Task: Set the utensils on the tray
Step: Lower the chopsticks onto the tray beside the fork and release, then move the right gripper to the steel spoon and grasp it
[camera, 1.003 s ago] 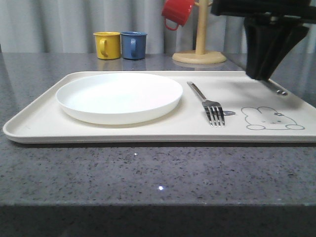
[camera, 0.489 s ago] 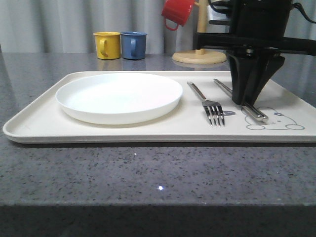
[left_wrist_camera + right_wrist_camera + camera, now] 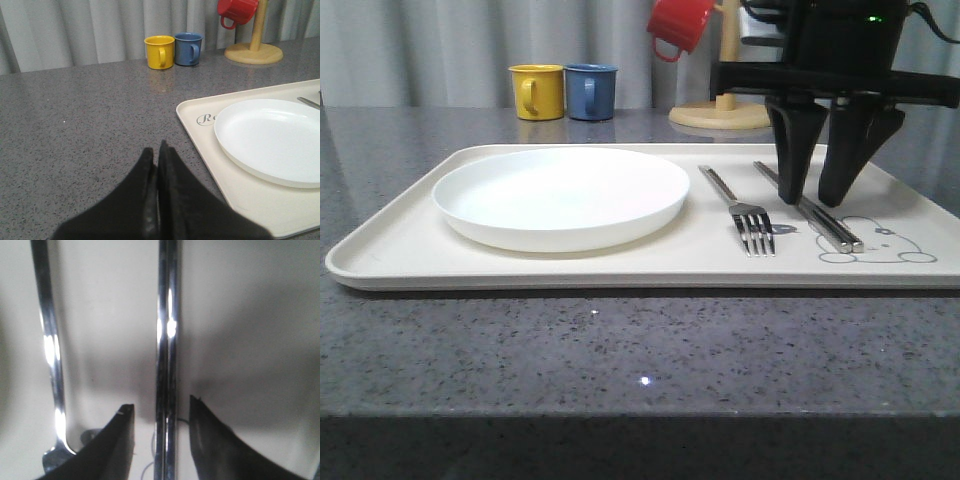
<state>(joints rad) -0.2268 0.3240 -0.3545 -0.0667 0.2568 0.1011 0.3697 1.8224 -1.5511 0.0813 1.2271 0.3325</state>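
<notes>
The cream tray [image 3: 400,250] holds a silver fork [image 3: 742,212] and, to its right, a pair of silver chopsticks [image 3: 810,207] lying flat by the bunny drawing. My right gripper [image 3: 812,198] stands open straddling the chopsticks, fingers apart on either side and not touching them. The right wrist view has the chopsticks [image 3: 166,360] running between the open fingers [image 3: 120,440], with the fork handle [image 3: 50,350] beside them. My left gripper [image 3: 155,152] is shut and empty over the grey counter, left of the tray's corner [image 3: 192,115].
A round white plate [image 3: 560,195] fills the tray's left half. Yellow mug [image 3: 538,91] and blue mug [image 3: 590,91] stand at the back. A wooden mug tree [image 3: 725,105] with a red mug [image 3: 678,25] stands behind the tray.
My right gripper carried the chopsticks leftward over the tray, set them down beside the fork, and has now opened, letting them go.
</notes>
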